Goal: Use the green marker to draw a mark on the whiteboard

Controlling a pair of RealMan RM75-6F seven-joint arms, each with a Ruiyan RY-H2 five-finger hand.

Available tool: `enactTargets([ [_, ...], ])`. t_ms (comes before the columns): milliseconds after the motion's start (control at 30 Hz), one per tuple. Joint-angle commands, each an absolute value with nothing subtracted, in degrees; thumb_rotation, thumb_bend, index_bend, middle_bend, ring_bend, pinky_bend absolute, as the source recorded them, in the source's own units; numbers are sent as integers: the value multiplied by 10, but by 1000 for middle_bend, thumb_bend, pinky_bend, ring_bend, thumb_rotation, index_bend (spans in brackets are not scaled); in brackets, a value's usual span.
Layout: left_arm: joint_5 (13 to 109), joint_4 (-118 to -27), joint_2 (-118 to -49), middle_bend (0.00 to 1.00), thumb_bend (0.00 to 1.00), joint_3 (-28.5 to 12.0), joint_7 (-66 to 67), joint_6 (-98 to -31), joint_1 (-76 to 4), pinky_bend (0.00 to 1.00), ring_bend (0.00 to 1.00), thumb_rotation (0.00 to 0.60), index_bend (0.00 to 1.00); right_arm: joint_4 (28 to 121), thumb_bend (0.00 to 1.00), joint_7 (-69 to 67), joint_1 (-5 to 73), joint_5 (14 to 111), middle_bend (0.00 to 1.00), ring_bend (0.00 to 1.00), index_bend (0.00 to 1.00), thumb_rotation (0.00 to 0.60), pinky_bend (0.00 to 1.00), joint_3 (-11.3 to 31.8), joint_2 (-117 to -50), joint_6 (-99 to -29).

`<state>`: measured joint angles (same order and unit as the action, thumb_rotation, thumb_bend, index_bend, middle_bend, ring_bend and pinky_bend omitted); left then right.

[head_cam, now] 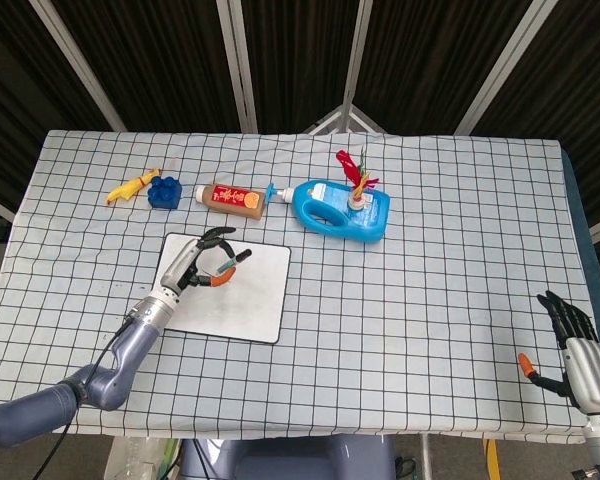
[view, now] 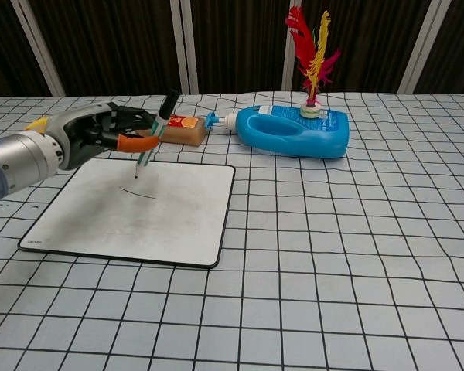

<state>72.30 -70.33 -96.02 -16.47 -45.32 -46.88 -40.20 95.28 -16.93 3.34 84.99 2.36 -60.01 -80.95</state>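
The white whiteboard [head_cam: 250, 300] [view: 139, 224] lies flat at the table's front left. My left hand [head_cam: 193, 265] [view: 89, 141] hovers over its far edge and pinches the green marker [head_cam: 226, 268] [view: 154, 136]. The marker stands nearly upright with its black cap end up and its tip down, near a thin dark curved line [view: 137, 192] on the board. Whether the tip touches the board cannot be told. My right hand [head_cam: 572, 344] hangs open over the table's front right corner and holds nothing; the chest view does not show it.
Along the back stand a yellow toy [head_cam: 130, 187], a blue block [head_cam: 164, 190], a brown bottle [head_cam: 233, 197] [view: 184, 129] lying on its side, and a blue detergent jug [head_cam: 340, 210] [view: 290, 131] with a red-yellow feather shuttlecock [view: 311, 46] on it.
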Motion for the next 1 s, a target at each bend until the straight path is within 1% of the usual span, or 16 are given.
enactTargets([
  [33, 714, -703, -972, 130, 528, -165, -442, -466, -406, 0, 0, 600, 680, 952, 354, -170, 33, 850, 0, 0, 0, 600, 0, 24, -600, -810],
  [333, 694, -678, -1005, 132, 528, -168, -418, -455, -418, 0, 0, 600, 681, 951, 354, -175, 33, 847, 0, 0, 0, 600, 0, 24, -598, -809],
  [1000, 690, -661, -1022, 132, 529, -172, -406, -442, -426, 0, 0, 600, 681, 952, 354, -174, 33, 846, 0, 0, 0, 600, 0, 25, -598, -809],
])
